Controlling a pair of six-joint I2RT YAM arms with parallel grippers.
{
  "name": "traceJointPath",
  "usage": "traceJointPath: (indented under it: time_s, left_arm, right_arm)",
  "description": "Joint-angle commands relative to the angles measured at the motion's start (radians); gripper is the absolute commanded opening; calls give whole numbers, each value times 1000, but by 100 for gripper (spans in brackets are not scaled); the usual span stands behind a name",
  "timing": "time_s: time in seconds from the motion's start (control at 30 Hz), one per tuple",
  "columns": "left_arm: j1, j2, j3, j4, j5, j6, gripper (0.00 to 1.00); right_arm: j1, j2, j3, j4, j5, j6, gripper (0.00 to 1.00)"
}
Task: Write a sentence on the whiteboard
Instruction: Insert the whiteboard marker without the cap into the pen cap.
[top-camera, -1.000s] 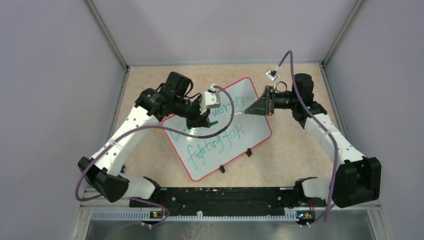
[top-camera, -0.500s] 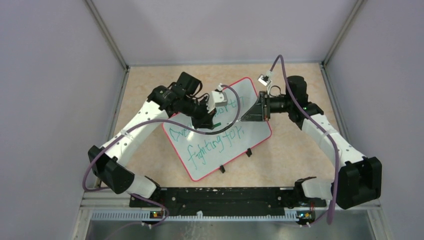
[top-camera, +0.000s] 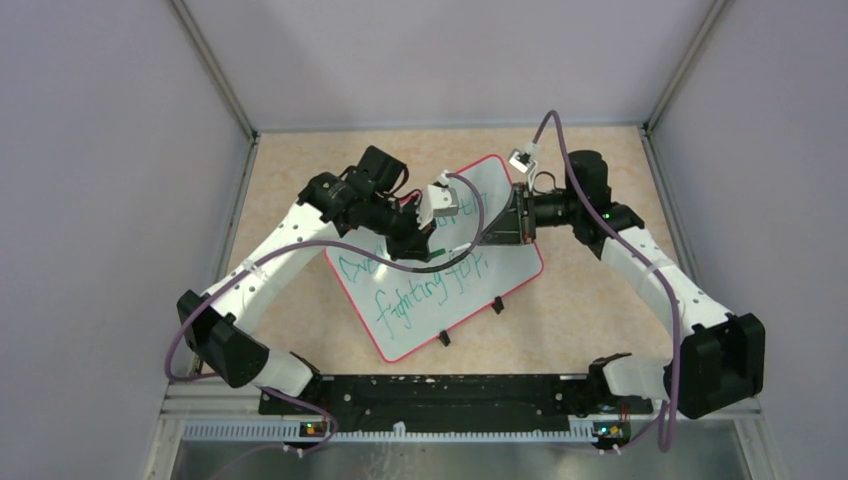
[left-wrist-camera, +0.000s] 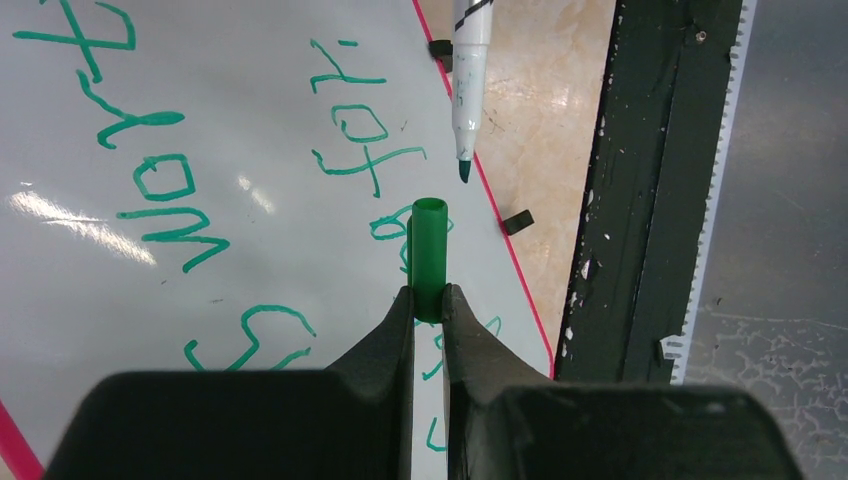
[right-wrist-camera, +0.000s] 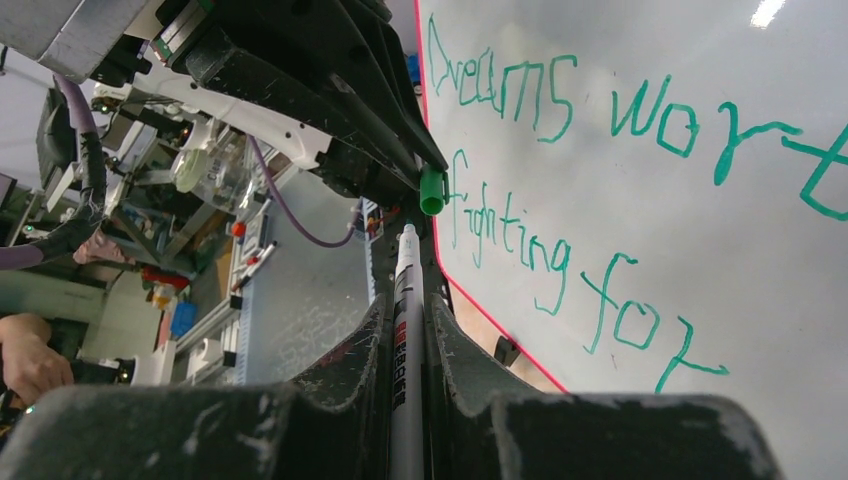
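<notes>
Pen meets cap: over the whiteboard, lying flat and skewed on the table between my two arms, my left gripper pinches the green cap, its open mouth pointing away from my fingers. Within the past second this arm has edged right and toward the bases. My right gripper, clamped on the barrel of the marker, has slid left to meet it. The gap between the two has narrowed. The bare tip now sits near the cap's mouth but apart from it, off to one side in the left wrist view.

I take this to mean the writing is finished and recapping is under way, with tip and mouth yet to line up.

The sentence stands in green marker in two lines, "Dreams worth" on the far line and "fighting for" on the near one. The hand lettering is uneven but legible, and part of it is hidden under my grippers from above. The board itself is glossy white, catching the lights, with a thin red rim and small black feet along its near right edge.
</notes>
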Motion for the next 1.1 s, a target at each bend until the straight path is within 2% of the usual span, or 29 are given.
traceJointPath:
  time_s: [0.0,1.07]
  left_arm:
    - [-8,-5,26,8,27,12,0]
    - [-23,23,71,10,57,-12,0]
  right_arm:
    - [14,-6,51,17,4,-30,0]
    - [61,24,60,1,46,-66,0]
